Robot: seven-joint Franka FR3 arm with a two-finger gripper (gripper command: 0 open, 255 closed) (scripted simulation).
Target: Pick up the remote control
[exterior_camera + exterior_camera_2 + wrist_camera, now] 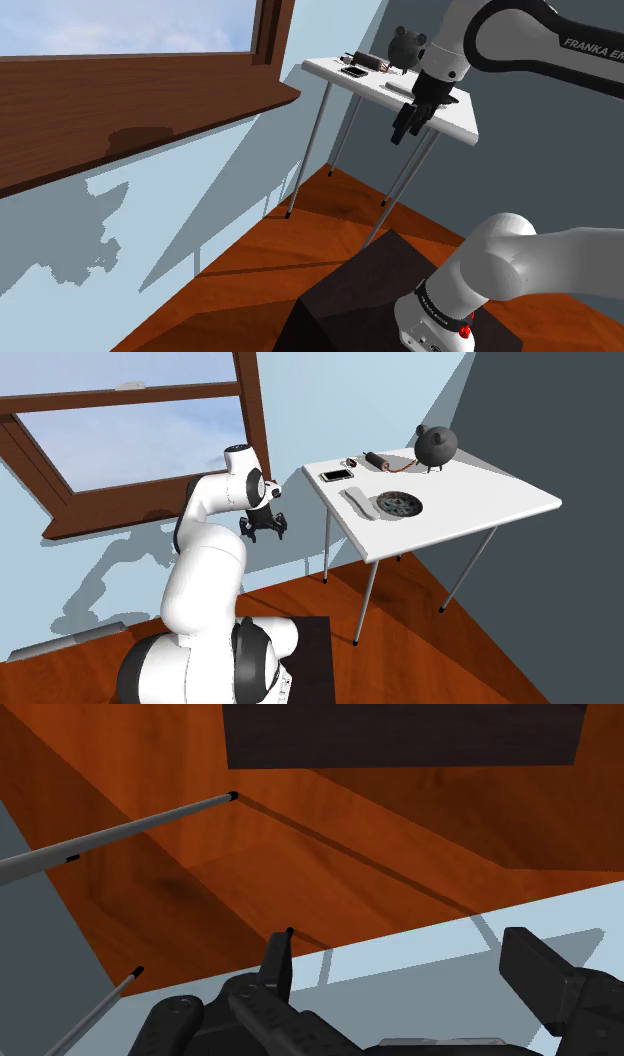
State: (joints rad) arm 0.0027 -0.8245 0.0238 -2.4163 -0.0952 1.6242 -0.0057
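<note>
Wide-open claw beside the bench, remote control lying untouched.
The all-black two-finger claw [265, 525] is hanging over the red-brown wooden floor [330, 834], fingers standing wide apart and holding nothing, apart from the white bench [480, 502]. Farther on, the pale grey oblong remote control [358, 502] is lying flat on the bench, just beside a round dark dish [399, 504]. A dark round animal-shaped figure is standing behind.

- Shoulder view: low beside the stand [370, 290], strongly rolled, facing across to the table [335, 72].
- Second exterior view: high behind the arm [205, 562], looking down onto the same table.
- Wrist view: from the gripper [400, 944], facing the floor [350, 854] and table legs [120, 832].
</note>
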